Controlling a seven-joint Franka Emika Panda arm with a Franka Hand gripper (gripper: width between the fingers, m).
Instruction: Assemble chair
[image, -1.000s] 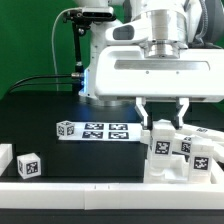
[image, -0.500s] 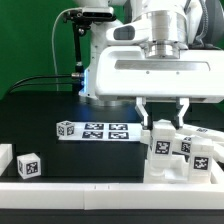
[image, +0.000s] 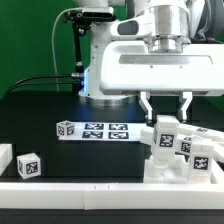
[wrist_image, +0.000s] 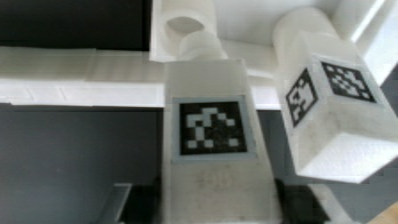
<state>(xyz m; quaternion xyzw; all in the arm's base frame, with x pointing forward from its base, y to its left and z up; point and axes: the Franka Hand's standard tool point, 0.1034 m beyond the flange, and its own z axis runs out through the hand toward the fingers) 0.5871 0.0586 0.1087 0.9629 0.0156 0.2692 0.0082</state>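
White claw (image: 166, 117) pointing down at a slant, clenched on tagged chair post (image: 166, 134).

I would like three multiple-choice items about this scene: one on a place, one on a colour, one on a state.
1. In the exterior view, the chair parts lie on which side of the marker board? A left B right C on it
2. Colour of the table? A black B white C red
3. The pincer is? A open, empty B shut on a bar C unseen
1 B: they cluster at that view's right. 2 A: its top is black. 3 B: the tagged bar fills its gap.
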